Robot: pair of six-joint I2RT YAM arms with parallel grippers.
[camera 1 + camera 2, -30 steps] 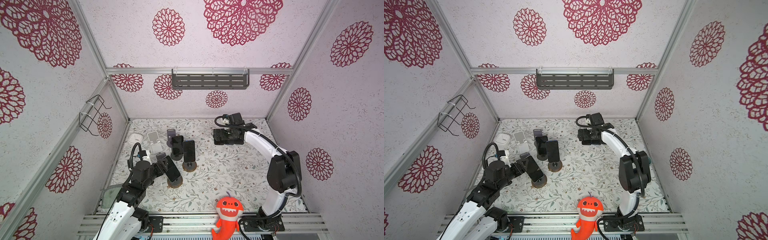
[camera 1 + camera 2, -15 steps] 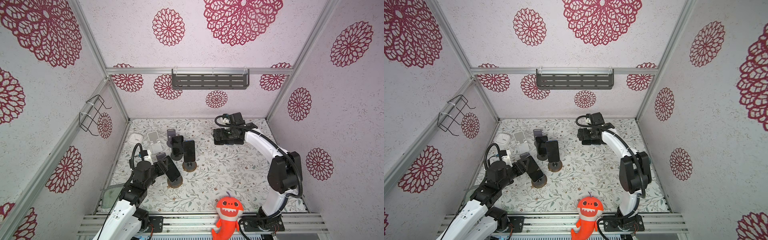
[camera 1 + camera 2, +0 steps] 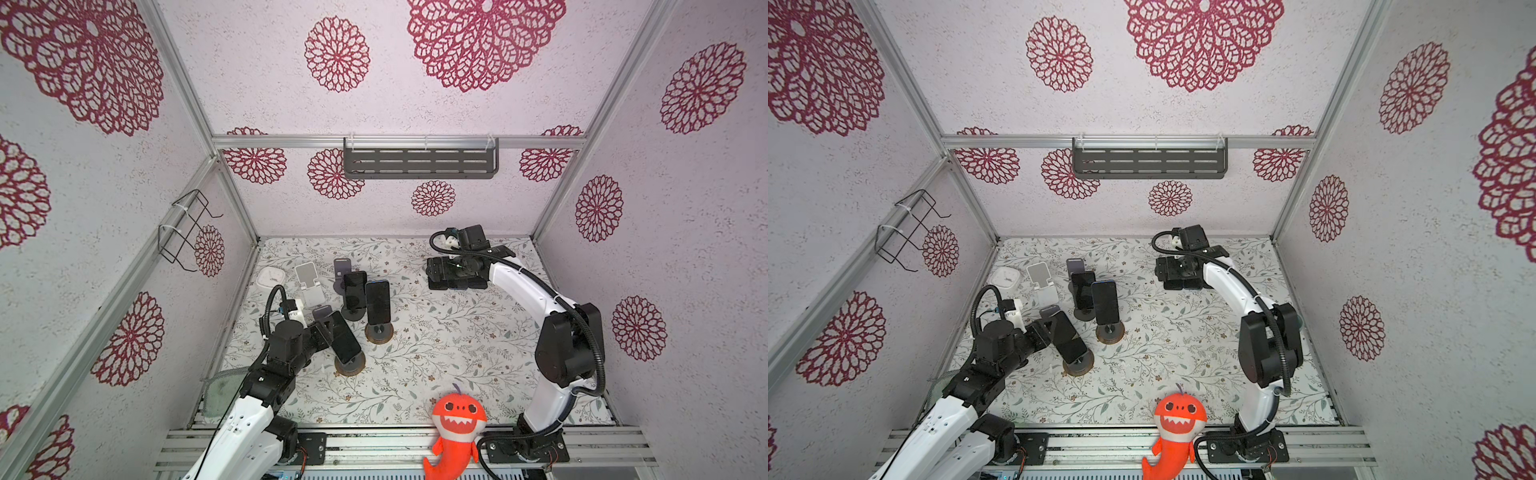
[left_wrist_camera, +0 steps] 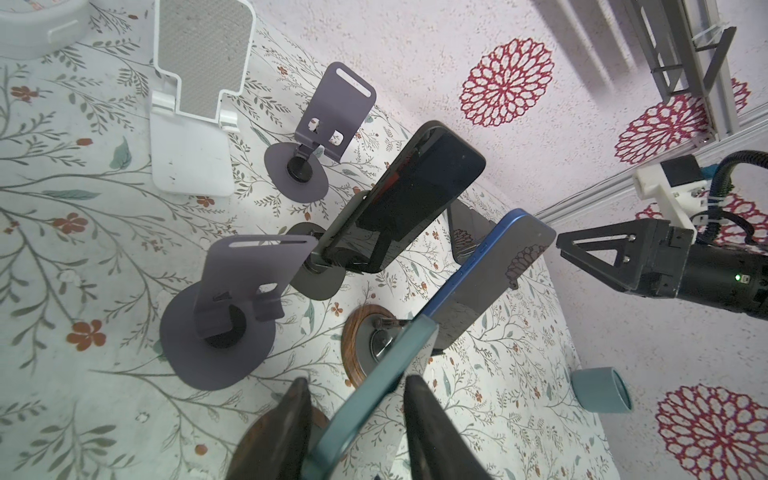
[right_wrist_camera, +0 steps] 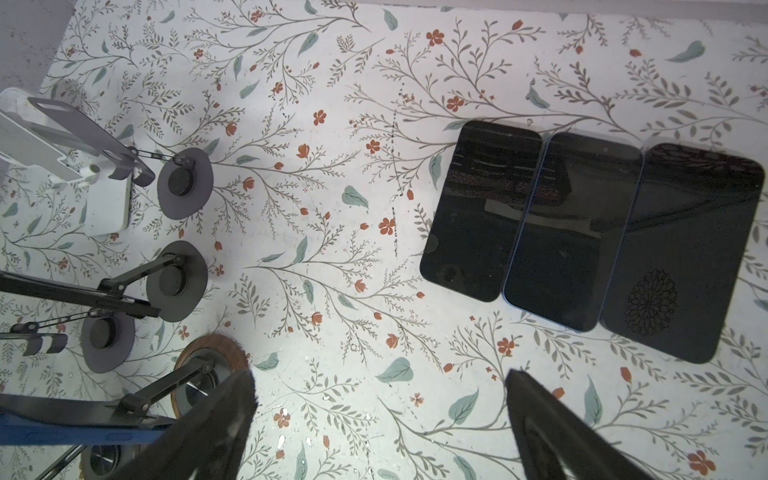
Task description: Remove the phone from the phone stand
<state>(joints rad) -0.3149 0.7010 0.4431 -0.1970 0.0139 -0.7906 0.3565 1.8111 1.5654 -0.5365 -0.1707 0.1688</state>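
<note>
The phone (image 3: 344, 340) (image 3: 1068, 341), dark-screened with a teal edge, leans on the nearest phone stand, whose round wood-rimmed base (image 3: 350, 365) (image 3: 1077, 365) rests on the floral floor. My left gripper (image 3: 326, 332) (image 3: 1046, 330) reaches to the phone's upper end. In the left wrist view the teal edge (image 4: 374, 390) runs between the two fingers of that gripper (image 4: 356, 380), close to one, with floor showing before the other. At the back right my right gripper (image 3: 446, 270) (image 5: 379, 374) hangs open and empty.
A blue phone (image 3: 377, 303) and a black phone (image 3: 354, 291) stand on other stands just behind. Empty purple stands (image 3: 341, 266) and a white stand (image 3: 309, 282) are near the left wall. Three phones (image 5: 569, 232) lie flat under the right arm. An orange plush (image 3: 455, 428) sits at the front edge.
My left gripper's jaws have narrowed around the phone on the nearest stand and the arm has edged slightly toward it. The right arm has not moved.
</note>
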